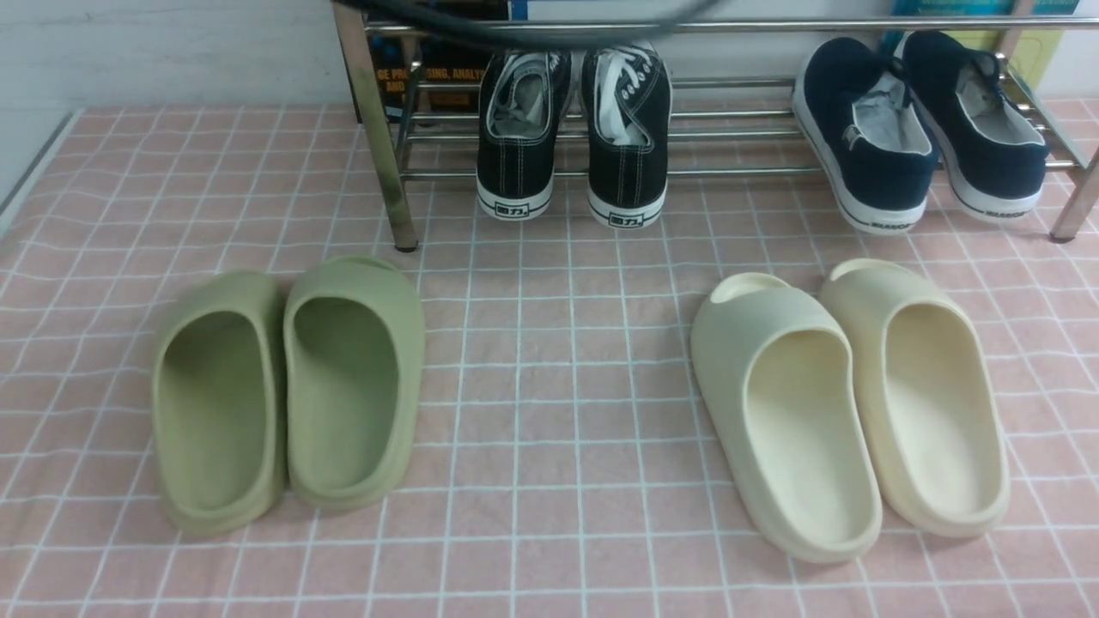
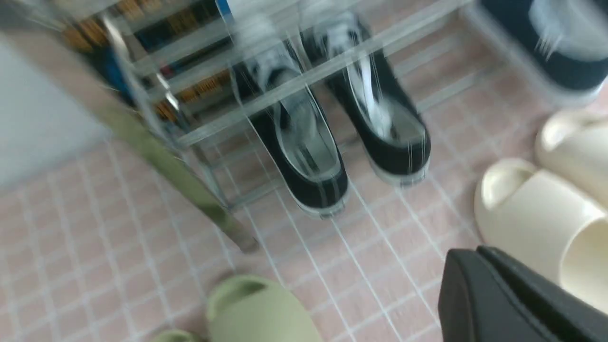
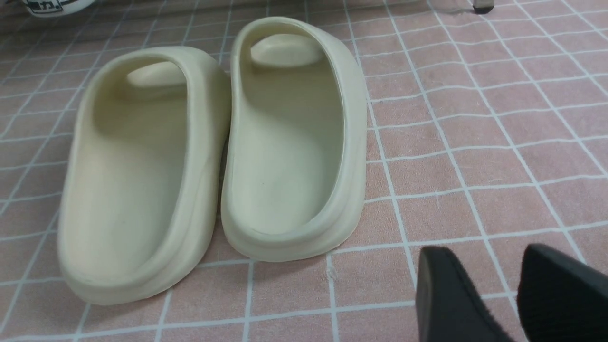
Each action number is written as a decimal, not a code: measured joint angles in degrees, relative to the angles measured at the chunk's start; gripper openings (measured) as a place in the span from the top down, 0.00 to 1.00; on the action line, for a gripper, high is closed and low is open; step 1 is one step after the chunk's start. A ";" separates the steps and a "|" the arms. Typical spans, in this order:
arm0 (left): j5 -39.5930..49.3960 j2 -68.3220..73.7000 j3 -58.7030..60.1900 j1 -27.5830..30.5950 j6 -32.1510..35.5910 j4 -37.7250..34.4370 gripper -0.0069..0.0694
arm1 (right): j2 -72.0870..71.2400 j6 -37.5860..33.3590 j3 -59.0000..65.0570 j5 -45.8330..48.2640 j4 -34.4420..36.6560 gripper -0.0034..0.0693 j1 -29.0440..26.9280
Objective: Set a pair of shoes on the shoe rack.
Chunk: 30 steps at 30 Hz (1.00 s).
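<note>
Since both black sneakers already sit on the lower bars of the shoe rack, the task reads as all but done. The one on the robot's left and its mate lie side by side, close together, toes pushed in towards the wall and heels overhanging the front bar. Whether the heels touch the bench I cannot tell.

The long axis of each sneaker runs front to back, straight away from the robot, so any tidying nudge would go along that line, heel first.

The left fingers are clenched on nothing. In the blurred left wrist view both sneakers lie ahead of them across bare checked cloth, close together, with the heels facing the fingers. The right fingers are slightly open and hold nothing. They hover over the cloth just beside the cream slides, and only a sliver of a sneaker heel shows at the far edge of that view.

By my reading the left arm is the one better lined up with the pair. The olive slides and the navy slip-ons are not in its way.
</note>
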 joint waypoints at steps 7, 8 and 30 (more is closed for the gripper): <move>-13.69 -31.15 26.89 0.00 -3.31 4.05 0.88 | 0.00 0.00 0.00 0.00 0.00 0.62 0.00; -13.69 -31.15 28.18 0.00 -3.70 4.20 0.88 | 0.00 0.00 0.00 0.00 0.00 0.62 0.00; -42.79 -76.24 103.31 0.00 -50.69 27.46 0.88 | 0.00 0.00 0.00 0.00 0.00 0.62 0.00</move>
